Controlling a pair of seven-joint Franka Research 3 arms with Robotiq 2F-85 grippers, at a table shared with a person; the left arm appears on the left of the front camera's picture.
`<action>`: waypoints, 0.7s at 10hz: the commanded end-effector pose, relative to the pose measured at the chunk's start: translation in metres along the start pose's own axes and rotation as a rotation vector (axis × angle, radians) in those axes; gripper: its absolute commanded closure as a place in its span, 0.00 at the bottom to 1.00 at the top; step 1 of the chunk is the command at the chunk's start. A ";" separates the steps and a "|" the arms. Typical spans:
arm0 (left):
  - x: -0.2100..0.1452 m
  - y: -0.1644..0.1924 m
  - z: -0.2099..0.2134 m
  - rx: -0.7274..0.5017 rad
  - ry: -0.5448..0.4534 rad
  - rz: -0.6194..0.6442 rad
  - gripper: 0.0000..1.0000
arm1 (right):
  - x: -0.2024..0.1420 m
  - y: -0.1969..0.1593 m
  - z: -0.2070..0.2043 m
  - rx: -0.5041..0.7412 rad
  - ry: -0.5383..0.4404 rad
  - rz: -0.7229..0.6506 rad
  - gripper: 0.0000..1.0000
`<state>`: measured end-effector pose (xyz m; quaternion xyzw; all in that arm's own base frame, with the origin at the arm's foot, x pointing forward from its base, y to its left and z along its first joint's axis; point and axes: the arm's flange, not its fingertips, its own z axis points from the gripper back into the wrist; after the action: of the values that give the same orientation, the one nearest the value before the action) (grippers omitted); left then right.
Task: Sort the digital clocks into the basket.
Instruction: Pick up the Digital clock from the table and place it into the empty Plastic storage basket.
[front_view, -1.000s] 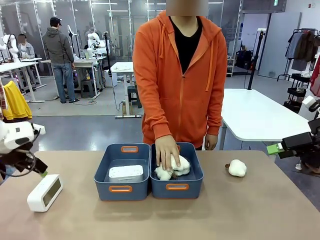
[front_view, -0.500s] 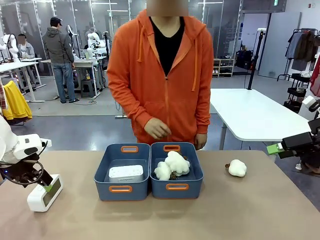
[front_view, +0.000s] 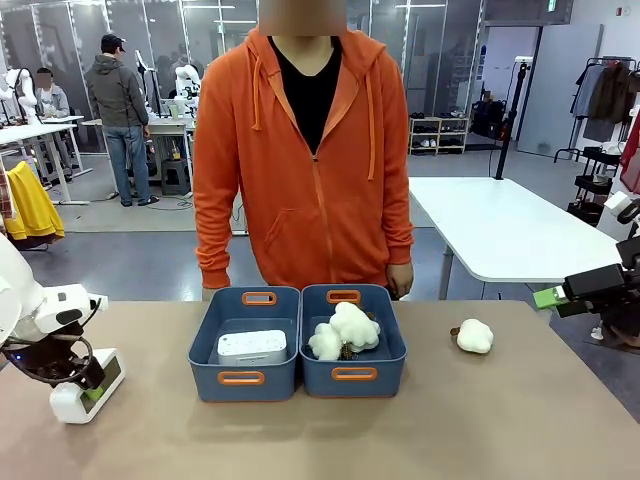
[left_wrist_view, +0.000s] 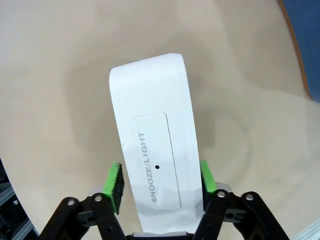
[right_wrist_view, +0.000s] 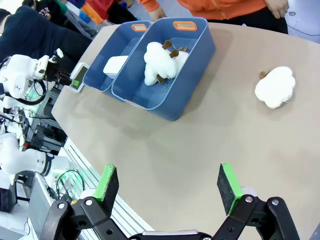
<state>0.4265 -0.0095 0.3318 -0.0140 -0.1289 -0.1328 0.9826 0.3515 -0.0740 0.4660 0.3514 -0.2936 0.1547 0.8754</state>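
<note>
White plastic sits between green pads at the table's left end in the front view: the left gripper (front_view: 88, 385) is closing on the second clock (front_view: 88, 386), which rests on the table (front_view: 500, 420), well apart from the baskets. The other clock (front_view: 252, 347) already lies in the left basket (front_view: 243, 342), so that tub looks like the destination; the right basket (front_view: 352, 340) holds plush sheep (front_view: 343, 329), and one more sheep (front_view: 474, 336) sits near the right end. The person (front_view: 305, 160) stands behind the tubs.

Left wrist view: both pads are closing in on the clock's sides, snooze bar (left_wrist_view: 155, 160) facing the camera, a position that probably suits a straight lift.

Right wrist view: the right gripper (right_wrist_view: 165, 184) hangs spread wide and empty above the table edge, likely parked clear.
</note>
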 end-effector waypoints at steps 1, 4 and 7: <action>-0.017 -0.010 -0.003 -0.003 -0.022 0.024 1.00 | -0.001 0.001 0.000 -0.003 -0.002 0.007 0.00; -0.020 -0.013 0.003 -0.024 -0.006 0.020 0.96 | -0.001 0.001 0.000 -0.003 -0.002 0.007 0.00; -0.012 -0.016 0.049 -0.147 -0.018 -0.115 1.00 | -0.001 0.001 0.000 -0.003 -0.002 0.007 0.00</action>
<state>0.4189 -0.0268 0.3541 -0.0457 -0.1312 -0.1612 0.9771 0.3516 -0.0740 0.4659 0.3514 -0.2935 0.1547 0.8755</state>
